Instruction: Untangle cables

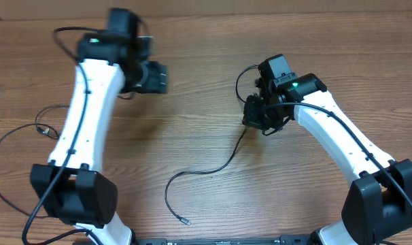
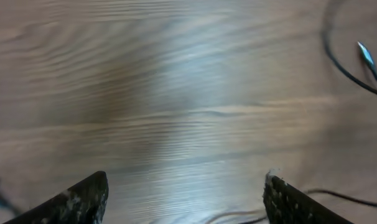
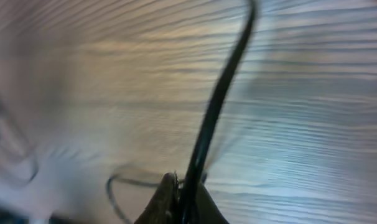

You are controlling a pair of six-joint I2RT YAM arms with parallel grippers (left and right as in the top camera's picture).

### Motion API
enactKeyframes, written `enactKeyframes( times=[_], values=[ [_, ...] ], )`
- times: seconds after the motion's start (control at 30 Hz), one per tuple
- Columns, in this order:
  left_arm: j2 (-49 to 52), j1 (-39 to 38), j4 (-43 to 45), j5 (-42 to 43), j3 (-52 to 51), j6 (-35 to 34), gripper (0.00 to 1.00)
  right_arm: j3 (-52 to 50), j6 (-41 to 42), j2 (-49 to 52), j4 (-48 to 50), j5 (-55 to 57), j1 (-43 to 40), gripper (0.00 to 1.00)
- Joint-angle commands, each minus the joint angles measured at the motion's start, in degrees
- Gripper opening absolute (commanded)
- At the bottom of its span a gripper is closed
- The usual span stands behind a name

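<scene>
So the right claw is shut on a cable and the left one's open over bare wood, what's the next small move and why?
Probably draw the right claw a little toward its own side. It grips the cable, whose tail curves across the table to a free plug, so a short pull should straighten it. The left claw is open and holds nothing.

On my surface (image 1: 192, 129), the middle cable (image 1: 216, 169) runs from the right jaws at 3 o'clock down to its plug (image 1: 184, 220) at 6 o'clock. The side cable (image 1: 43, 128) lies at 9 o'clock, left of my left arm (image 1: 83, 116).
</scene>
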Motion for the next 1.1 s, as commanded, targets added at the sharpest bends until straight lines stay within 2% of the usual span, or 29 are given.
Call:
enactKeyframes(
  times=[0.0,0.03,0.1,0.13,0.33,0.47,0.57,0.6,0.7,0.8,1.0,1.07],
  values=[
    [1.03,-3.93,0.74,0.94,0.15,3.21,0.80,0.50,-7.58,0.02,0.24,-8.85,-0.09,0.21],
    [1.29,-5.64,0.90,0.94,0.15,3.21,0.82,0.50,-8.76,0.02,0.07,-8.41,-0.11,0.37],
    [1.73,-7.13,0.92,0.96,0.15,3.17,0.82,0.50,-8.46,0.02,-0.31,-5.46,-0.11,0.48],
    [2.05,-7.82,0.92,0.96,0.15,3.19,0.82,0.50,-7.87,0.02,-0.66,-3.28,-0.11,0.50],
    [4.13,-11.17,0.37,1.79,0.15,3.23,0.85,0.50,0.85,0.00,-4.15,9.18,-2.40,0.56],
    [7.17,-13.75,1.03,9.25,0.15,5.42,0.87,0.50,8.94,0.00,-9.51,15.43,-9.01,0.60],
    [9.09,-14.93,1.05,13.14,0.15,7.74,0.87,0.50,8.87,0.00,-11.43,15.45,-13.49,0.64],
    [10.47,-15.93,1.07,15.67,0.15,9.40,0.88,0.50,8.72,0.00,-12.39,15.45,-15.89,0.70],
    [12.94,-17.73,1.57,19.63,0.15,11.67,0.90,0.50,7.85,0.00,-13.75,15.45,-18.93,0.79],
    [15.37,-19.93,2.54,22.29,0.15,12.66,0.91,0.50,5.35,0.00,-14.51,15.43,-20.57,0.80],
    [18.25,-24.57,4.68,22.43,0.15,14.01,0.91,0.50,5.01,0.02,-14.47,15.45,-20.68,0.80],
    [18.56,-25.92,5.40,21.07,0.15,14.53,0.85,0.50,4.98,0.00,-14.36,15.45,-20.63,0.80]
  ],
)
